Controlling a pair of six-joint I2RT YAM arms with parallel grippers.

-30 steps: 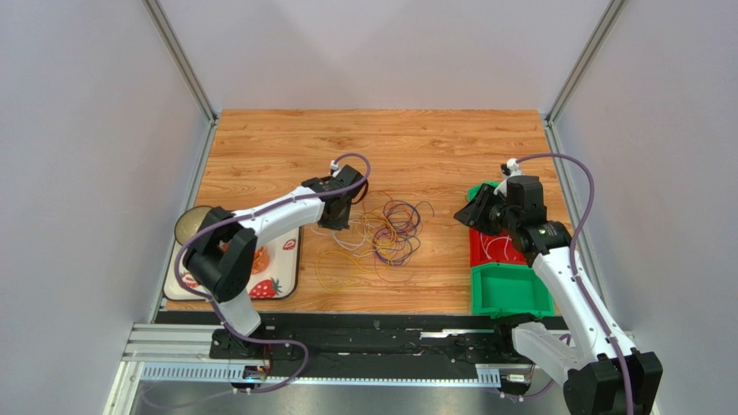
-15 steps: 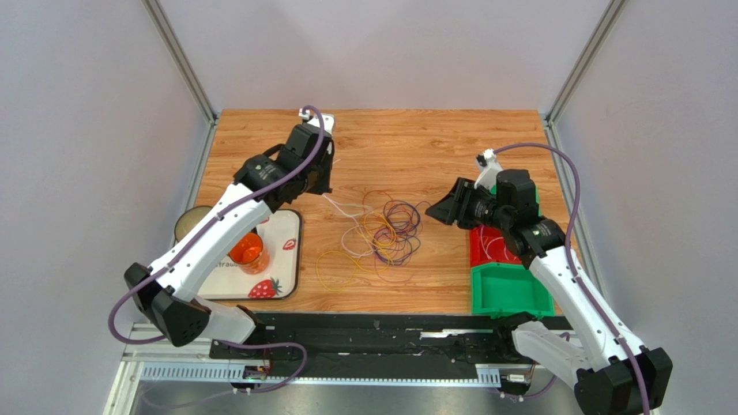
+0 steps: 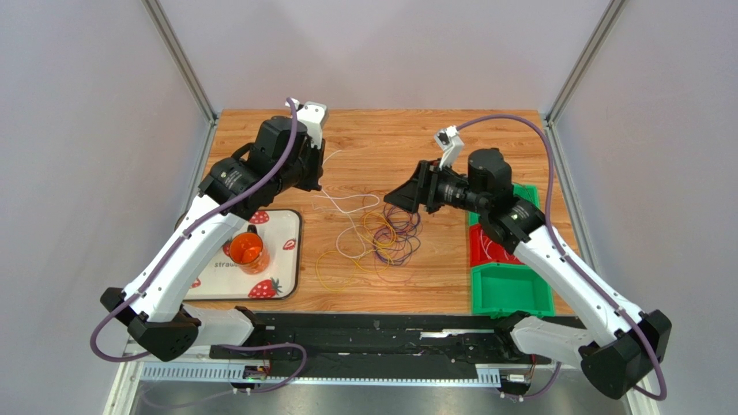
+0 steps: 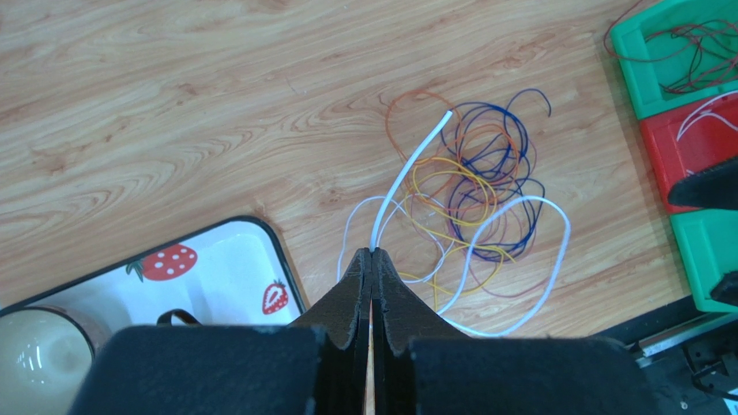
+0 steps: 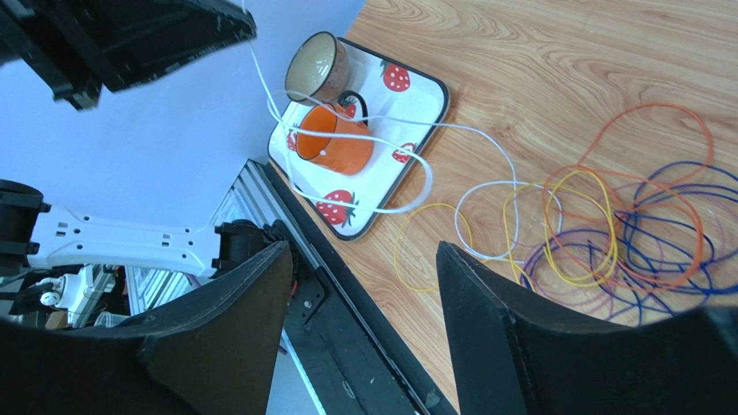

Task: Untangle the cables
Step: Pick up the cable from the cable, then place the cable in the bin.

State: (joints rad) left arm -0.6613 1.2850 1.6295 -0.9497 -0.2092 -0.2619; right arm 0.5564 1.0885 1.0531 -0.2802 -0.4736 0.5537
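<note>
The cables [image 3: 391,238] lie as a tangle of purple, orange and yellow loops mid-table, also seen in the left wrist view as cables [image 4: 475,194] and the right wrist view as cables [image 5: 628,229]. My left gripper [image 3: 308,180] is raised at the back left, shut on one end of a white cable [image 4: 405,177]. That white cable [image 3: 345,204] trails down into the tangle. In the left wrist view the left gripper [image 4: 372,253] pinches it at the tips. My right gripper [image 3: 405,195] hovers open just right of the pile, and the right gripper [image 5: 362,251] holds nothing.
A strawberry-print tray [image 3: 279,259] at the left carries an orange cup [image 3: 246,249] and a tan mug [image 5: 316,65]. A red bin [image 3: 487,249] and green bin [image 3: 511,290] sit at the right. A loose yellow loop [image 3: 333,270] lies near the tray.
My left arm has risen, drawing the white cable out of the tangle. My right arm has moved left from the bins toward the pile, its jaws spreading wider.
</note>
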